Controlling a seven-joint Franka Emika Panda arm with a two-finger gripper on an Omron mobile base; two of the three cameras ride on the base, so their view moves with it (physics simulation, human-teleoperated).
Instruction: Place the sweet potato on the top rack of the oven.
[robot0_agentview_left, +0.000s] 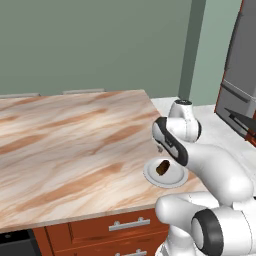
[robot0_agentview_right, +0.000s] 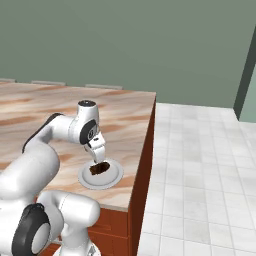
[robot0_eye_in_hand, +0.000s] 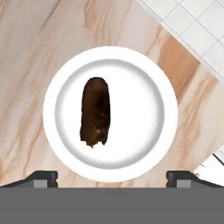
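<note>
The sweet potato (robot0_eye_in_hand: 95, 111), a dark brown oblong lump, lies on a white plate (robot0_eye_in_hand: 144, 70) near the counter's corner. Both base views show it too: sweet potato (robot0_agentview_left: 163, 167) (robot0_agentview_right: 98, 168) on the plate (robot0_agentview_left: 150, 176) (robot0_agentview_right: 114, 179). My gripper (robot0_eye_in_hand: 111, 177) (robot0_agentview_right: 100, 159) hangs just above the potato, pointing down and open. One dark fingertip (robot0_eye_in_hand: 43, 177) sits far from the other, with nothing between them. The oven and its top rack are out of view.
The plate rests on a marbled brown counter (robot0_agentview_left: 75, 140) beside its right edge, above orange-brown drawers (robot0_agentview_left: 125, 225). A tall grey fridge (robot0_agentview_left: 240, 75) stands at the far right. Pale tiled floor (robot0_agentview_right: 200, 175) spreads to the right of the counter.
</note>
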